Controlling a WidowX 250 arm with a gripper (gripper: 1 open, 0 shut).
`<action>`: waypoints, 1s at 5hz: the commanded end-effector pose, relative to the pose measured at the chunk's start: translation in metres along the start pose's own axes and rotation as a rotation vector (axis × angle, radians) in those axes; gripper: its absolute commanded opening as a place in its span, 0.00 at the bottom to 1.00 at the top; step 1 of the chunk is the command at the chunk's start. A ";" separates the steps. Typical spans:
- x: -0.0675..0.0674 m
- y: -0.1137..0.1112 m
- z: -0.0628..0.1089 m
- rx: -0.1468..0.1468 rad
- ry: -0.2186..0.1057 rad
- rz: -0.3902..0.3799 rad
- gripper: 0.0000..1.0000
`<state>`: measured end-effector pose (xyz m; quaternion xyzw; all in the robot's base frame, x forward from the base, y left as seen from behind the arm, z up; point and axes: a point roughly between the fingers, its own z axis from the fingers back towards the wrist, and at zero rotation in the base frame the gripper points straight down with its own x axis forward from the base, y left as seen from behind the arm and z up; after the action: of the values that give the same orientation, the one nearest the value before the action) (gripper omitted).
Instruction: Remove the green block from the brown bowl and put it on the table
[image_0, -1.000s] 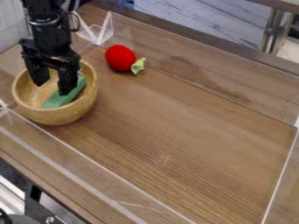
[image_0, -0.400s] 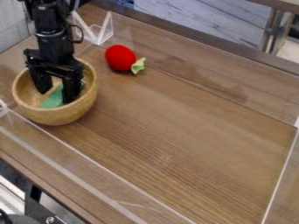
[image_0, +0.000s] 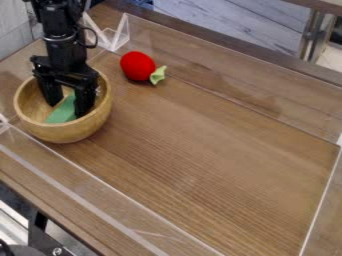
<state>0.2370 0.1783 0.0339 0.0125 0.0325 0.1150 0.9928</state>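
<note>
I see the green block (image_0: 62, 110) lying inside the brown bowl (image_0: 40, 128), at the far left of the wooden table (image_0: 214, 150). My gripper (image_0: 67, 103) points straight down into the bowl, jaws spread wide on either side of the block, grasping nothing. A red strawberry toy (image_0: 139, 67) sits to the right of the bowl, farther back.

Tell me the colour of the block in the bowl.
Green. The block lies inside the brown bowl, clearest in the camera view.

green block (image_0: 60, 110) (partly hidden) lies inside brown bowl (image_0: 54, 130).
</note>
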 end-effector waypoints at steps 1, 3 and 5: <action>0.014 0.005 0.012 0.016 -0.049 0.003 1.00; 0.021 0.011 0.008 0.004 -0.042 0.017 1.00; 0.026 0.016 0.005 -0.020 -0.037 0.033 1.00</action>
<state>0.2547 0.1902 0.0280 -0.0043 0.0308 0.1310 0.9909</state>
